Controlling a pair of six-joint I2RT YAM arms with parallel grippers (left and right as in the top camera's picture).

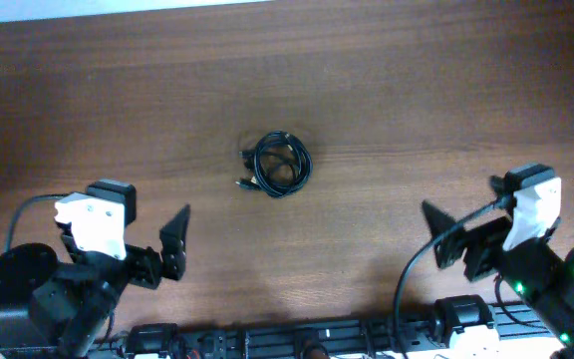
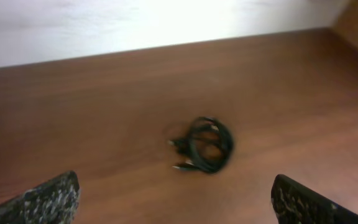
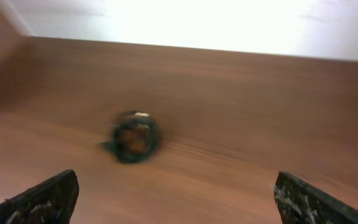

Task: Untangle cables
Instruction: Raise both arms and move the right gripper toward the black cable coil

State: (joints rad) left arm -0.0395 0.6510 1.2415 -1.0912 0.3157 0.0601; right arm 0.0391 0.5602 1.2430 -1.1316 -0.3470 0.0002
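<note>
The cables (image 1: 275,165) lie in one small coiled bundle on the brown desk (image 1: 417,100), near the middle of the overhead view and a little toward 12 o'clock; the thin black cords loop round one another in a rough ring, and a couple of small plug ends stick out of the ring on its 8 to 10 o'clock side; nothing touches the bundle.

The left pincer (image 1: 172,239) sits at about 8 o'clock from the bundle, well apart from it, low in the overhead view; its jaws stand wide apart and hold nothing; from the left wrist view the pincer (image 2: 176,180) shows one speckled black finger (image 2: 48,199) in each lower corner, with bare desk between them and the cables (image 2: 205,144) ahead, toward 12 o'clock and slightly right of centre.

The right pincer (image 1: 451,234) sits at about 4 o'clock from the bundle, also well apart from it; its jaws too are spread wide and empty; the right wrist view is blurred, yet the pincer (image 3: 177,176) shows both fingers at the lower corners, and the cables (image 3: 133,137) appear as a dark ring toward 11 o'clock from the gap between them.
</note>
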